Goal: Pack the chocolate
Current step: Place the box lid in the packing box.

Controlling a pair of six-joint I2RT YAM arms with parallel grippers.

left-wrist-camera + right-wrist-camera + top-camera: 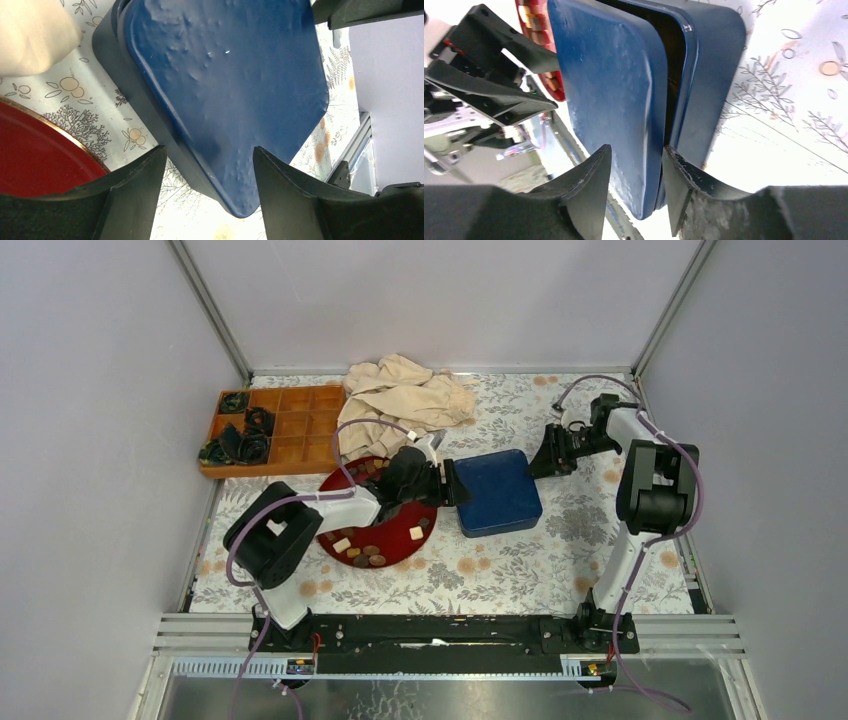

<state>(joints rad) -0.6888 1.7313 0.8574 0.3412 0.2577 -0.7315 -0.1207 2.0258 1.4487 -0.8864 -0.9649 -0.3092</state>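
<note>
Small brown and cream pieces of chocolate (pixel 372 553) lie on a red plate (pixel 398 541), partly hidden under my left arm. Right of the plate sits a dark blue box with its lid (pixel 497 490) on. My left gripper (pixel 452 483) is at the box's left edge. In the left wrist view it (pixel 209 148) stands open astride one corner of the lid (pixel 225 75), touching neither side. My right gripper (pixel 545 462) is at the box's far right corner. There its jaws (pixel 636 148) stand open around the lid's edge (pixel 609 75), which is slightly raised off the base (pixel 716 65).
An orange compartment tray (pixel 290 425) with dark paper cups stands at the back left. A crumpled beige cloth (pixel 400 400) lies behind the plate and box. The metal frame rail (pixel 450 625) runs along the near edge, and grey walls close in both sides.
</note>
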